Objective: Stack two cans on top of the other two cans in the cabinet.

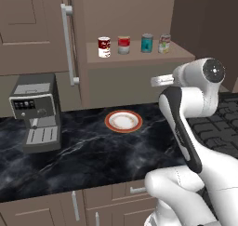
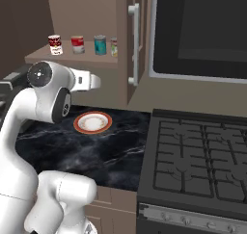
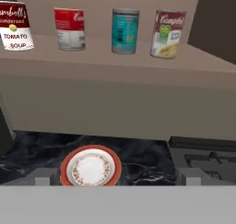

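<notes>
- Four tins stand in one row on the open shelf of the cabinet (image 1: 135, 57), none stacked yet, so the stacking is judged to be at its start.
- Order seen from the hand view, one end to the other: red-and-white tomato can (image 3: 16, 26), red-over-pale can (image 3: 70, 28), teal can (image 3: 125, 31), pale green-label can (image 3: 167, 34). Neighbours are apart, not touching.
- All four are upright, long axis vertical, lids up, labels facing out toward the arm.
- The gripper (image 3: 117, 176) hangs in front of the shelf, above the counter (image 1: 93, 150) and the orange-rimmed plate (image 3: 91, 167); its jaws stand wide apart and hold nothing.
- Judged next move: rise to shelf level, approach the red-over-pale can or the pale green-label can from the front, and close on its sides without nudging a neighbour.
</notes>
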Robot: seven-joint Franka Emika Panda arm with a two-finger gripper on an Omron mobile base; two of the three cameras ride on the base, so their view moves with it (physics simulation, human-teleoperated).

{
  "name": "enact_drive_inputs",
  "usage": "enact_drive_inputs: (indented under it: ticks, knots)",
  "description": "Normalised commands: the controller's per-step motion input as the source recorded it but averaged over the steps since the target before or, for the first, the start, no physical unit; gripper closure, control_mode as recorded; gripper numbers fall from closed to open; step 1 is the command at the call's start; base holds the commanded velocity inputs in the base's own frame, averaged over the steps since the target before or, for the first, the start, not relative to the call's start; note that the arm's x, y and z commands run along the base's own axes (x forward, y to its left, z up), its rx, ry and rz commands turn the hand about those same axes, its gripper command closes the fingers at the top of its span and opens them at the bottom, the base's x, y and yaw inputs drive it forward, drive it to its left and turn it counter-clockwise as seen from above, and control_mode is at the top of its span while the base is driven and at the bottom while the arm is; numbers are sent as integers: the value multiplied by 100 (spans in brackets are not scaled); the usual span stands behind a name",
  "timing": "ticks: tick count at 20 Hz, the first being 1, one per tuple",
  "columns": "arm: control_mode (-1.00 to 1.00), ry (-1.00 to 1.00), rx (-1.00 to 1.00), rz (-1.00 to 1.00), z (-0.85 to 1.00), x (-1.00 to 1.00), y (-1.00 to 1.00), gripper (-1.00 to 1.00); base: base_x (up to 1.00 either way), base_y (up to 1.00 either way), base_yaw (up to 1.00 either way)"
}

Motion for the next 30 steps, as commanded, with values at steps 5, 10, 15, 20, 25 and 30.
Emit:
enact_drive_inputs:
  ticks: [5,10,15,20,25,30]
  knots:
    - [-100,-15,0,-13,51,8,-7,-100,0,0,0]
    - [-100,0,0,-11,33,20,-5,-100,0,0,0]
    - [-100,2,0,-2,37,14,-15,-100,0,0,0]
    - [-100,12,1,0,33,7,-21,-100,0,0,0]
    - [-100,3,1,0,12,25,-21,-100,0,0,0]
    - [-100,1,3,0,4,30,-15,-100,0,0,0]
